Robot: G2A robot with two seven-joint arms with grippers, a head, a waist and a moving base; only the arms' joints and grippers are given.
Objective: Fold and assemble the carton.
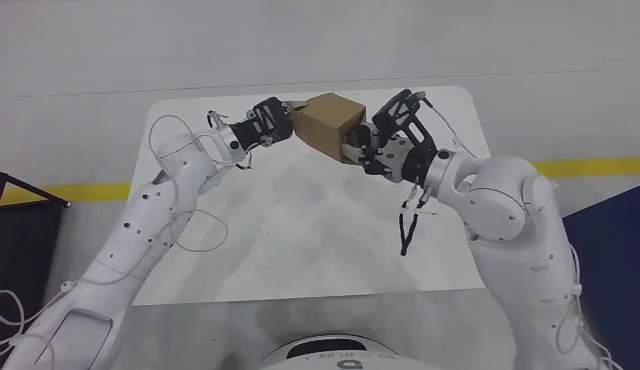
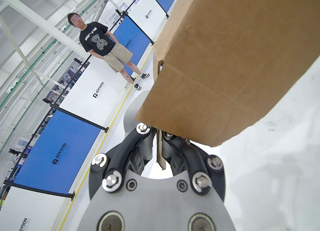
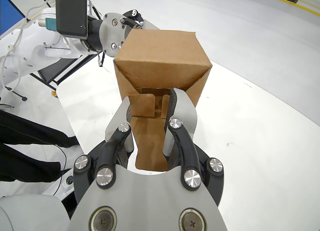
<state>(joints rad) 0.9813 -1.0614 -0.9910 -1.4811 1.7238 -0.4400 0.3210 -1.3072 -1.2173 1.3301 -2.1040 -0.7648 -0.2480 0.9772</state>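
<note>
While the left jaws pinch its left end flap (image 2: 160, 152), the carton (image 1: 330, 122) hangs over the far surface (image 1: 300, 230), open end facing the right jaws, spread astride its loose flap (image 3: 147, 139).

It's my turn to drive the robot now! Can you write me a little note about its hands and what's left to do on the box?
Left gripper: shut on an end flap of the carton.
Right gripper: open, fingers either side of the tongue flap at the carton's open end.
Carton: between both grippers, over the far part of the table.
Done: body squared into a box.
Left: fold and close the open end's flaps.
</note>
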